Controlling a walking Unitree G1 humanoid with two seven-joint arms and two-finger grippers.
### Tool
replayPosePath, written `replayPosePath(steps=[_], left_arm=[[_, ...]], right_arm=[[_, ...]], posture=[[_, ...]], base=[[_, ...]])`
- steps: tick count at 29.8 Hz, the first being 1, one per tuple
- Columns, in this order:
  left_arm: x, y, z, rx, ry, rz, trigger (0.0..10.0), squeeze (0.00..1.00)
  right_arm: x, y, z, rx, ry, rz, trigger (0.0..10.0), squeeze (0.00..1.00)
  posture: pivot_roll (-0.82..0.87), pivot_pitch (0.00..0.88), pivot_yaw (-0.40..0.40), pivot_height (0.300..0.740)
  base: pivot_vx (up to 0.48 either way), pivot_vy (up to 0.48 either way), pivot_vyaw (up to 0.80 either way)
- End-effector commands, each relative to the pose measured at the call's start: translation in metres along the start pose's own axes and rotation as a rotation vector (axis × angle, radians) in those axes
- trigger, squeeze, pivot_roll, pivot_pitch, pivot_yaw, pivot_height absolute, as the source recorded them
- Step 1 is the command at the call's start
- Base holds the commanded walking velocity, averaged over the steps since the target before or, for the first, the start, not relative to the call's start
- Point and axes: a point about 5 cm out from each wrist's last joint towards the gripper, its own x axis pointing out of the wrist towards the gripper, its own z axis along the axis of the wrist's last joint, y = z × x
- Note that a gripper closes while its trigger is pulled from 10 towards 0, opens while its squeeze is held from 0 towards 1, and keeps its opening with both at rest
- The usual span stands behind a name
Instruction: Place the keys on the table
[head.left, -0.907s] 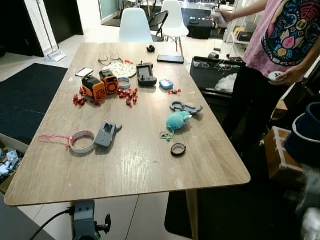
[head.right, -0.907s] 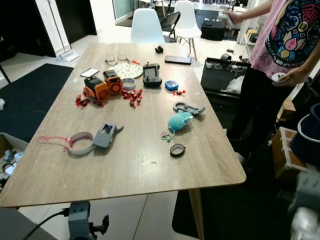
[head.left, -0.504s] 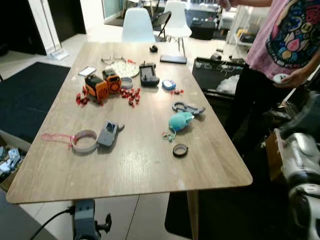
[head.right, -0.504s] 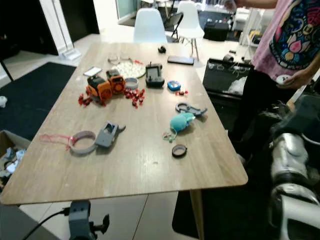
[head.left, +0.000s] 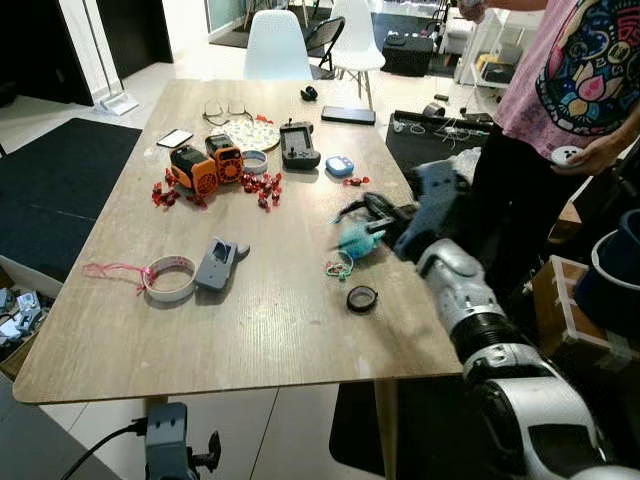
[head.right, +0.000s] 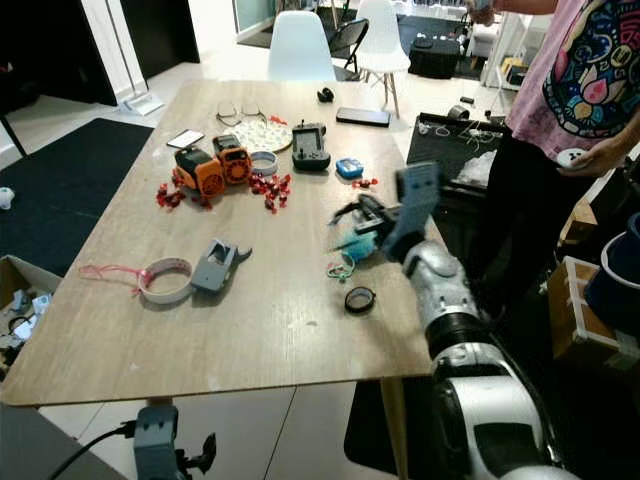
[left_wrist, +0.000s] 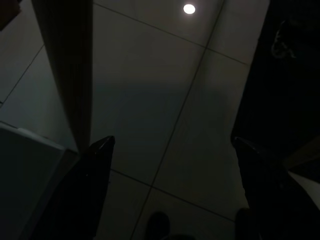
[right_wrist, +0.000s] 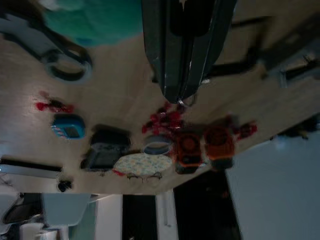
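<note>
right hand (right_wrist: 179, 97) pinched closed on keys (right_wrist: 186, 101), hovering over tabletop (head.left: 290, 300) near right edge, beside teal plush (head.left: 352, 240).

The left wrist view is very dark. Two black fingers (left_wrist: 92, 175) of the left gripper (left_wrist: 172, 185) stand well apart over a tiled floor (left_wrist: 165, 110). A bright spot of light (left_wrist: 189, 8) reflects on the tiles, and a wooden leg (left_wrist: 67, 70) runs alongside one finger.

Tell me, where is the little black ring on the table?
The black ring lies flat on the wooden table, on the robot's right side near the edge. It sits just in front of the teal plush keychain.
</note>
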Motion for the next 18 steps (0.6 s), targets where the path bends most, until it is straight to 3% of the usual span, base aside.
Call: replayPosePath(steps=[1,2,5,6,10,18], left_arm=[[-0.002,0.003,-0.003,-0.003,0.008,0.008,10.0,0.0],[-0.002,0.003,-0.003,-0.003,0.008,0.008,10.0,0.0],[-0.002,0.002,-0.003,-0.002,0.009,0.004,10.0,0.0],[-0.002,0.002,-0.003,-0.002,0.009,0.004,10.0,0.0],[-0.002,0.001,-0.004,-0.006,0.01,0.004,10.0,0.0],[-0.003,0.0,-0.005,-0.007,0.015,0.001,10.0,0.0]], right_arm=[[0.008,0.011,0.006,0.012,-0.02,0.042,10.0,0.0],[0.008,0.011,0.006,0.012,-0.02,0.042,10.0,0.0],[0.015,0.04,-0.008,-0.02,0.044,0.171,10.0,0.0],[0.015,0.04,-0.008,-0.02,0.044,0.171,10.0,0.0],[0.012,0.068,-0.027,-0.051,0.117,0.32,10.0,0.0],[0.008,0.08,-0.042,-0.044,0.167,0.362,10.0,0.0]], posture=[[0.05,0.043,-0.047,0.74],[0.05,0.043,-0.047,0.74],[0.05,0.044,-0.049,0.74],[0.05,0.044,-0.049,0.74],[0.05,0.045,-0.053,0.74],[0.04,0.051,-0.054,0.74]], base=[[0.0,0.0,0.0],[0.0,0.0,0.0],[0.0,0.0,0.0],[0.0,0.0,0.0],[0.0,0.0,0.0],[0.0,0.0,0.0]])
